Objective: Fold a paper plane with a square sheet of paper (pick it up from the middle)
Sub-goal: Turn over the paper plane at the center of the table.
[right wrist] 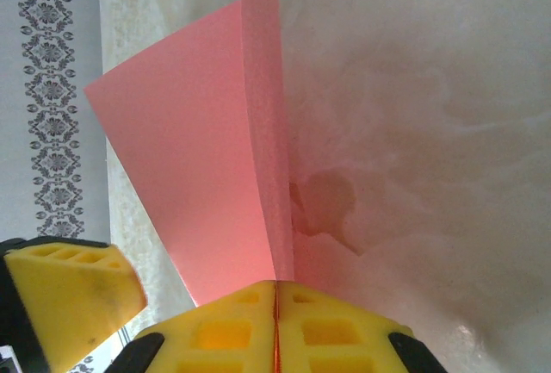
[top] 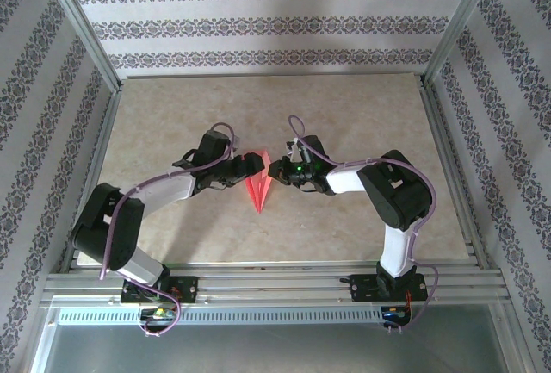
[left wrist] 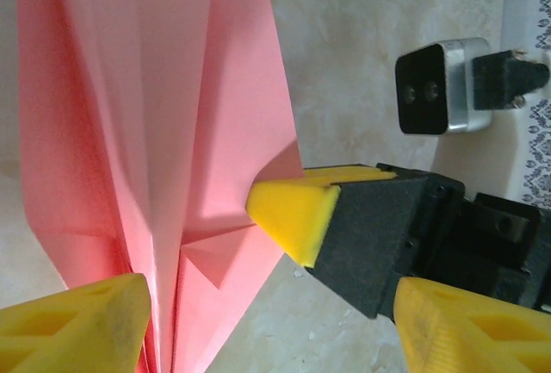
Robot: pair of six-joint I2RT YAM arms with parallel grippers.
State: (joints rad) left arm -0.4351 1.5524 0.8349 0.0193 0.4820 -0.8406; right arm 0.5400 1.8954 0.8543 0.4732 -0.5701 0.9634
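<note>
Right now your right gripper (right wrist: 275,304) has its jaws pressed together on the paper plane (right wrist: 207,175), pinching a raised fold so the paper stands edge-on out of the pads. Your left gripper (left wrist: 267,308) is parted wide and grips nothing; its yellow fingers (left wrist: 77,326) sit either side of the plane's layered centre crease. Seen from above, the plane lies mid-table between the two grippers. Its long axis runs 12 to 6 o'clock, with the nose at 6 toward the arm bases and the wide tail at 12. The left gripper reaches in from 9 o'clock and the right from 3 o'clock, both at the tail half and about equally near. So any closing move by your left jaws would go across the long axis, against the right gripper's pinch. The paper is salmon-pink, a narrow dart with sharp creases, stacked flaps and a small triangular tuck near the spine. Its wings lift off the beige table (top: 172,115) rather than lying flat.
</note>
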